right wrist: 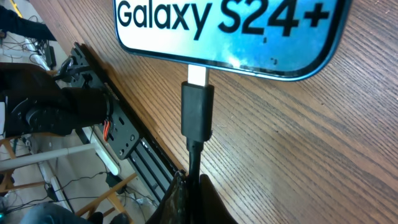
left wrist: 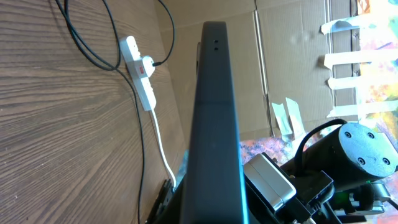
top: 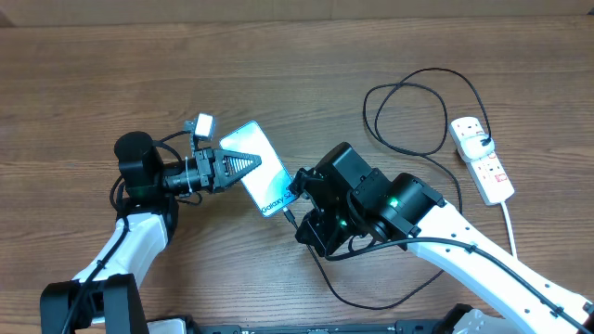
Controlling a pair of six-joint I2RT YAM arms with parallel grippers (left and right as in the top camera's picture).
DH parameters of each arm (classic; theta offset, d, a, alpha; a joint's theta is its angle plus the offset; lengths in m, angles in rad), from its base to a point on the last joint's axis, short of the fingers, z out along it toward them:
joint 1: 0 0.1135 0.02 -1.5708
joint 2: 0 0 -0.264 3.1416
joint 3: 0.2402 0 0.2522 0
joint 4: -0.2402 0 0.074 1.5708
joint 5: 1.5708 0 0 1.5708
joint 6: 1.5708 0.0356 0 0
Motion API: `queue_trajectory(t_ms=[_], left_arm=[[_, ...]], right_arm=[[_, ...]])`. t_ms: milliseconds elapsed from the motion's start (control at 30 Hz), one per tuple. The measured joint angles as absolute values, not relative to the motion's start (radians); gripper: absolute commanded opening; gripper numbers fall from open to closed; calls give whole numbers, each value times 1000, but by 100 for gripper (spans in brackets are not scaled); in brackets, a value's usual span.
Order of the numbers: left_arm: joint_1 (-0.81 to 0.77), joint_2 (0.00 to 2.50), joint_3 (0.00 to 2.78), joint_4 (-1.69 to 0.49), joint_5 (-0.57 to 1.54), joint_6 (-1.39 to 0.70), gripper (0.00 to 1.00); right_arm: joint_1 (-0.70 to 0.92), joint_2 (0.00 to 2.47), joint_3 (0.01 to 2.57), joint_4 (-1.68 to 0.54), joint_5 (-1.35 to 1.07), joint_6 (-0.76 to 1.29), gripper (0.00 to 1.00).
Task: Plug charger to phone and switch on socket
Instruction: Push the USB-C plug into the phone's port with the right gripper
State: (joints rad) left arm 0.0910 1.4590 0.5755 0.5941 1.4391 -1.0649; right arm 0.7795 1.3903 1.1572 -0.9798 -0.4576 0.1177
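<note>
The phone (top: 257, 167) is held tilted above the table, its blue screen showing "Galaxy S24+" (right wrist: 224, 31). My left gripper (top: 243, 165) is shut on the phone's upper end; in the left wrist view the phone's dark edge (left wrist: 214, 124) fills the middle. My right gripper (right wrist: 194, 186) is shut on the charger cable just behind its black connector (right wrist: 198, 115), whose metal tip touches the phone's bottom edge (top: 290, 209). The cable (top: 399, 102) loops to a white plug in the white socket strip (top: 483, 158), also in the left wrist view (left wrist: 140, 71).
The strip's white cord (top: 510, 227) runs toward the front edge at right. Slack black cable (top: 371, 301) loops under my right arm. Cardboard and taped walls (left wrist: 298, 56) stand beyond the table.
</note>
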Motion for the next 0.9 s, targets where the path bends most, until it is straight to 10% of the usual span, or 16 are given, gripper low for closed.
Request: queue_trajectory(t_ms=[900], left_arm=[[92, 1459, 585, 572, 1423, -1060, 4]], right_arm=[[783, 1390, 1157, -920, -463, 34, 4]])
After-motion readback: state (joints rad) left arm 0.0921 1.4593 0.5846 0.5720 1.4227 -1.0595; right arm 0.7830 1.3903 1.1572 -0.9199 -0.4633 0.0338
